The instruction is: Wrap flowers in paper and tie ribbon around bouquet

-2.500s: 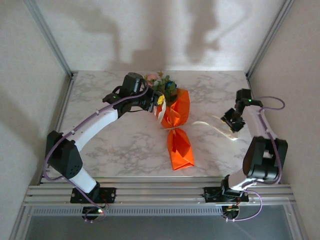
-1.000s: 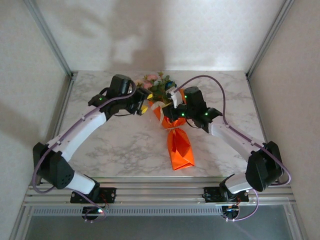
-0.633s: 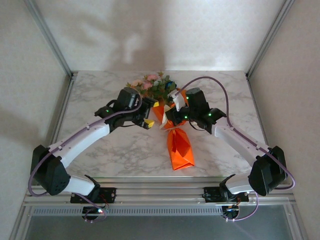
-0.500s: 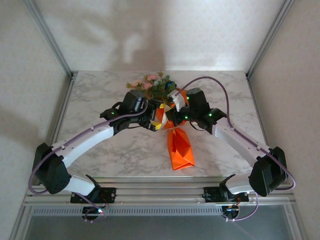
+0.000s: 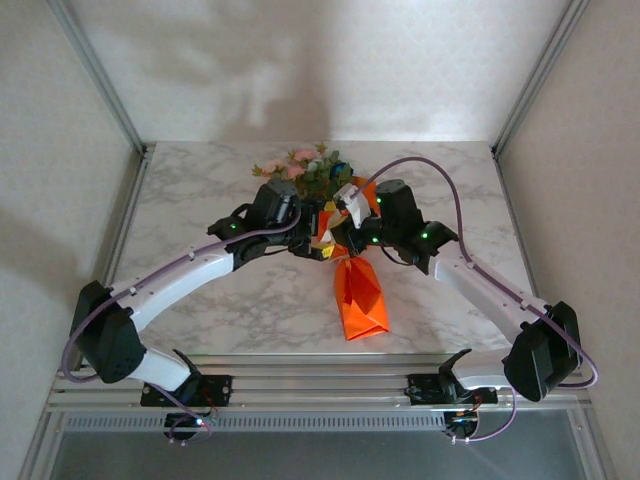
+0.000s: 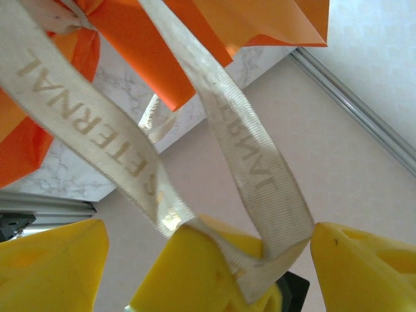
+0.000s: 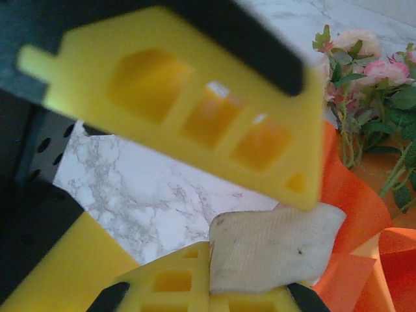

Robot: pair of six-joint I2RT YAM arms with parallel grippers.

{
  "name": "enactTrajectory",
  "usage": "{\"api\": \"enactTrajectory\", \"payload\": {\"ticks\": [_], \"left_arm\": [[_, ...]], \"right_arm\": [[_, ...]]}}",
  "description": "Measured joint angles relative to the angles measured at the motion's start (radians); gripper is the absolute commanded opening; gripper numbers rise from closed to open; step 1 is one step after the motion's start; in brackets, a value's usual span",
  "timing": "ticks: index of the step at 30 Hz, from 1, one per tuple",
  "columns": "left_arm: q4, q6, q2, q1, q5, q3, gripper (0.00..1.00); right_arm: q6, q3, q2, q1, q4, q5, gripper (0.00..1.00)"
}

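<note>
Handover of ribbon at the bouquet's neck. My right gripper (image 5: 340,228), well out to the right moments ago, has swung in and stays clamped on the end of the thin cream-white printed ribbon (image 6: 84,127). My left gripper (image 5: 321,243) has come over to meet it and spread its yellow jaws wide around that pinched end, holding nothing yet. The bright orange glossy paper cone (image 5: 360,300) lies on the grey-veined marble table (image 5: 200,210), with pink, white and blue artificial flowers (image 5: 305,168) at its far end; the ribbon runs to its narrow waist. Wrapping looks complete. I judge tying is under way: my left jaws must close before my right lets go.
</note>
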Motion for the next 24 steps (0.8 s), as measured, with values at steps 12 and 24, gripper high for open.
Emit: {"api": "enactTrajectory", "payload": {"ticks": [12, 24], "left_arm": [[-0.026, 0.072, 0.022, 0.008, -0.011, 0.024, 0.52], [-0.061, 0.104, 0.03, 0.016, -0.015, 0.02, 0.0]], "right_arm": [[0.001, -0.01, 0.0, 0.002, 0.012, -0.029, 0.0], [0.01, -0.01, 0.002, 0.0, 0.015, -0.02, 0.0]]}}
